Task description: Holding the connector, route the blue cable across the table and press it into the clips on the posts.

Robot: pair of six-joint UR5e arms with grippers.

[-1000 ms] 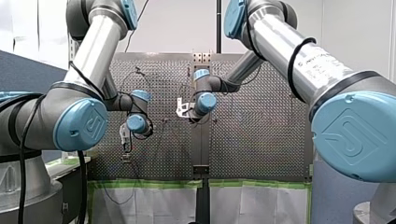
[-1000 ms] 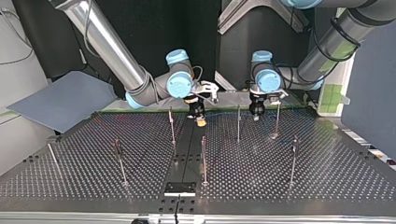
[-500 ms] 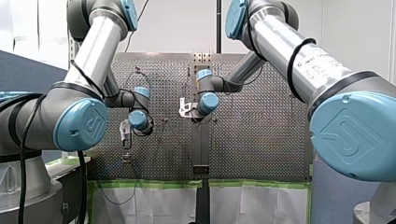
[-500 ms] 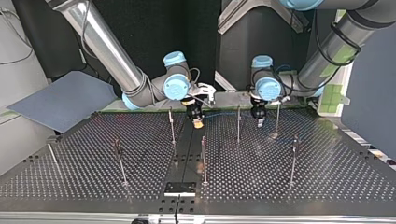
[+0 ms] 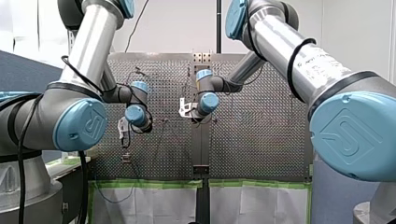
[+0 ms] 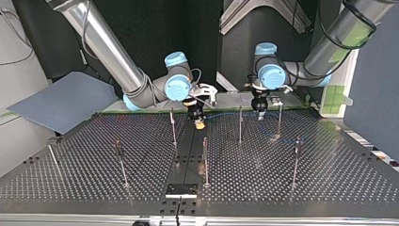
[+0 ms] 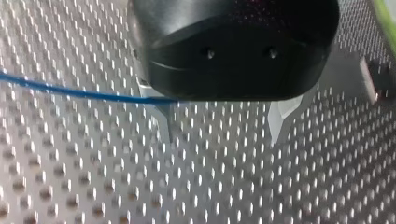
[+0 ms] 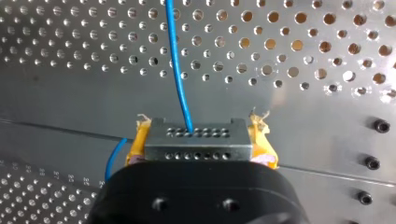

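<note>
In the right wrist view my right gripper [image 8: 200,156] is shut with its yellow pads [image 8: 136,144] on a grey metal connector [image 8: 198,140]. The blue cable [image 8: 177,60] leaves the connector and runs ahead over the perforated table. In the top view this right gripper [image 6: 200,123] hangs low between two far posts [image 6: 173,127] [image 6: 240,125]. My left gripper [image 7: 224,126] stands open above the table, its metal fingers [image 7: 164,122] wide apart with nothing between them. The blue cable [image 7: 84,93] reaches one finger from the side and goes out of sight behind the gripper body. In the top view the left gripper [image 6: 260,113] is beside another post [image 6: 279,120].
Several thin posts stand on the perforated table [image 6: 329,179], among them ones near the front [image 6: 205,160] [image 6: 121,162] [image 6: 295,160]. A dark centre strip ends in a black plate [image 6: 181,190]. A grey sheet [image 6: 61,101] lies off the table at the top view's left.
My left gripper has opened and risen a little beside its post. My right gripper, with the connector, shifted slightly toward the top view's left, then held still.
</note>
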